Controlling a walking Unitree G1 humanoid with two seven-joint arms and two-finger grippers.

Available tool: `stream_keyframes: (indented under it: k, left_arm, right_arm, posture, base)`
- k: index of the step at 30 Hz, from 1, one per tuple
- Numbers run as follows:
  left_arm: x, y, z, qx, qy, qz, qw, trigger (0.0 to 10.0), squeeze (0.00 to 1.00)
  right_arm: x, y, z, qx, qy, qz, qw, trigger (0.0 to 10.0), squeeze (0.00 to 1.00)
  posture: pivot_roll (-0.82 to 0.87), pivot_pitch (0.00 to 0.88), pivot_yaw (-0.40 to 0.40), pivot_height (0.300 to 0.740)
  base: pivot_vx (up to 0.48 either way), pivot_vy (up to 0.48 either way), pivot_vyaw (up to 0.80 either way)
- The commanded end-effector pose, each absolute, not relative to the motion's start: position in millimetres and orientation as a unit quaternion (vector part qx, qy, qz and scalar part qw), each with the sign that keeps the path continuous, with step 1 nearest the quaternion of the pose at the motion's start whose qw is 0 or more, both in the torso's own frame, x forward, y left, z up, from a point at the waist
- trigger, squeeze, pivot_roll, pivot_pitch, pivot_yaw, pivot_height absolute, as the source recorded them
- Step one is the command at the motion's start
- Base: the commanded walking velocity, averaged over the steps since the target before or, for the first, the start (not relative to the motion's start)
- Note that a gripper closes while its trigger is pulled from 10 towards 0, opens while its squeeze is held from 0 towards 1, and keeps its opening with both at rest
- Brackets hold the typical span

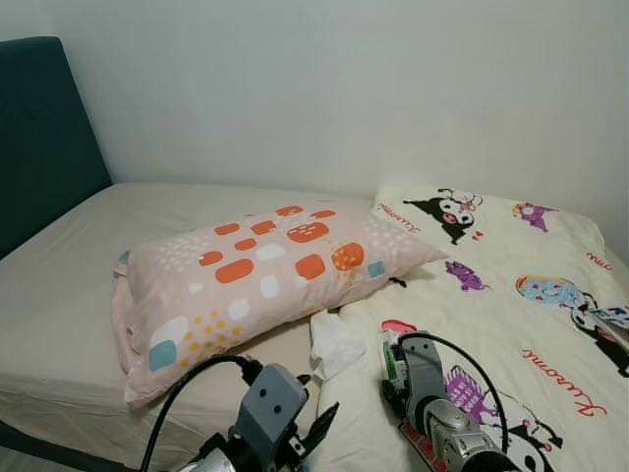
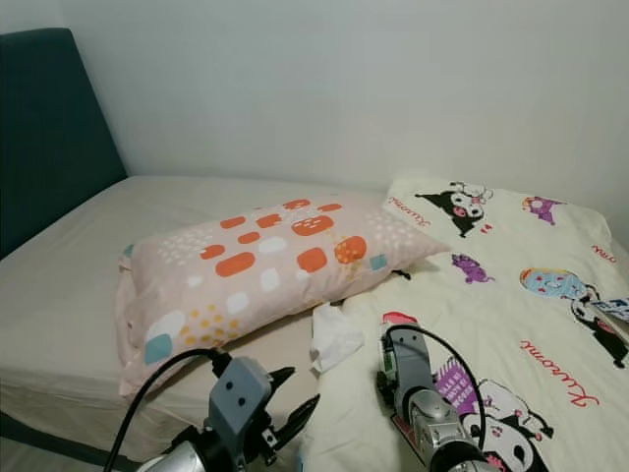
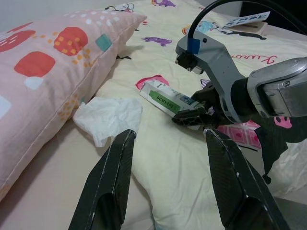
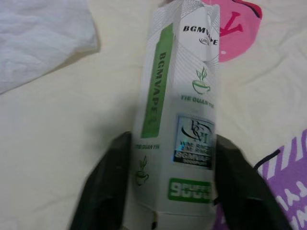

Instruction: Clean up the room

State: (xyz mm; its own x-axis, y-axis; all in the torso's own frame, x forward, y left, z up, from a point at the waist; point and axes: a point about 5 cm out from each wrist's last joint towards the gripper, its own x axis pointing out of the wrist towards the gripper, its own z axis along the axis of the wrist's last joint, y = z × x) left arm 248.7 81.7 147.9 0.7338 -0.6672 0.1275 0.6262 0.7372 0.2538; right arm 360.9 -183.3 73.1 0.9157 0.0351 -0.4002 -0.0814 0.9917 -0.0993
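A white and green carton (image 4: 177,120) lies low over the cartoon-print blanket (image 1: 511,295), and my right gripper (image 4: 172,143) is shut on its end, one black finger on each side. From the left wrist view the same carton (image 3: 165,98) sticks out of the right gripper (image 3: 194,115). A crumpled white tissue (image 1: 336,344) rests at the blanket's edge, just left of the carton and below the pillow. My left gripper (image 3: 170,136) hovers open near the bed's front edge, facing the tissue (image 3: 108,117), with nothing between its fingers.
A pink pillow (image 1: 256,275) with orange and white patches lies across the middle of the bed. A dark teal headboard (image 1: 39,138) stands at the left. A printed paper (image 1: 609,317) lies on the blanket at the far right. White walls back the bed.
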Motion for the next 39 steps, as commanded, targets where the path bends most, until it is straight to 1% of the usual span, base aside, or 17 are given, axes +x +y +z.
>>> stream_keyframes:
  k: [1,2,14,19,20,22,24,25,32,35,36,37,38,39]
  left_arm:
    - [249,84,145,0.108,-0.095,-0.347,0.927,10.0,0.0]
    - [250,84,145,0.109,-0.095,-0.347,0.927,10.0,0.0]
    - [254,84,145,0.11,-0.098,-0.346,0.927,10.0,0.0]
    - [255,85,145,0.105,-0.099,-0.346,0.927,10.0,0.0]
    - [256,85,145,0.101,-0.1,-0.345,0.928,10.0,0.0]
    - [256,85,145,0.101,-0.1,-0.345,0.928,10.0,0.0]
    - [257,84,146,0.089,-0.104,-0.339,0.931,10.0,0.0]
    - [257,84,146,0.089,-0.104,-0.339,0.931,10.0,0.0]
    - [259,91,147,0.057,-0.11,-0.294,0.948,10.0,0.0]
    - [262,99,145,0.05,-0.106,-0.268,0.956,10.0,0.0]
    - [265,105,141,0.055,-0.096,-0.239,0.965,10.0,0.0]
    - [265,105,141,0.055,-0.096,-0.239,0.965,10.0,0.0]
    - [268,111,135,0.054,-0.078,-0.209,0.973,10.0,0.0]
    - [268,111,135,0.054,-0.078,-0.209,0.973,10.0,0.0]
  right_arm:
    - [354,-184,62,-0.047,0.226,0.028,0.973,0.2,0.0]
    - [354,-184,63,-0.046,0.226,0.029,0.973,0.0,0.0]
    - [355,-186,64,-0.048,0.221,0.025,0.974,0.0,0.0]
    - [359,-184,70,-0.043,0.203,0.026,0.978,0.0,0.0]
    - [360,-183,72,-0.041,0.195,0.029,0.98,0.0,0.0]
    - [360,-183,72,-0.041,0.195,0.029,0.98,0.0,0.0]
    - [362,-179,76,-0.03,0.173,0.026,0.984,0.0,0.0]
    - [362,-179,76,-0.03,0.173,0.026,0.984,0.0,0.0]
    - [361,-169,81,-0.009,0.133,0.031,0.991,0.0,0.0]
    - [359,-160,85,-0.006,0.108,0.05,0.993,0.0,0.0]
    - [357,-156,88,-0.012,0.087,0.055,0.995,0.0,0.0]
    - [357,-156,88,-0.012,0.087,0.055,0.995,0.0,0.0]
    - [356,-154,91,-0.014,0.07,0.055,0.996,0.7,0.0]
    - [356,-154,91,-0.014,0.07,0.055,0.996,0.7,0.0]
  posture:
    - [0.05,0.224,-0.008,0.597]
    - [0.05,0.223,-0.008,0.597]
    - [0.05,0.213,-0.007,0.597]
    - [0.03,0.193,-0.012,0.597]
    - [0.01,0.174,-0.018,0.597]
    - [0.01,0.174,-0.018,0.597]
    - [-0.01,0.148,-0.026,0.597]
    - [-0.01,0.148,-0.026,0.597]
    - [-0.03,0.116,-0.031,0.597]
    - [-0.04,0.106,-0.031,0.597]
    - [-0.04,0.09,-0.032,0.597]
    - [-0.04,0.09,-0.032,0.597]
    - [-0.04,0.087,-0.031,0.597]
    - [-0.04,0.087,-0.031,0.597]
  base:
    - [0.0,0.0,0.0]
    - [0.0,0.0,0.0]
    - [0.0,0.0,0.0]
    - [0.0,0.0,0.0]
    - [0.0,0.0,0.0]
    - [0.0,0.0,0.0]
    - [0.0,0.0,0.0]
    - [0.0,0.0,0.0]
    - [0.0,0.0,0.0]
    - [0.0,0.0,0.0]
    - [0.0,0.0,0.0]
    - [0.0,0.0,0.0]
    - [0.0,0.0,0.0]
    - [0.0,0.0,0.0]
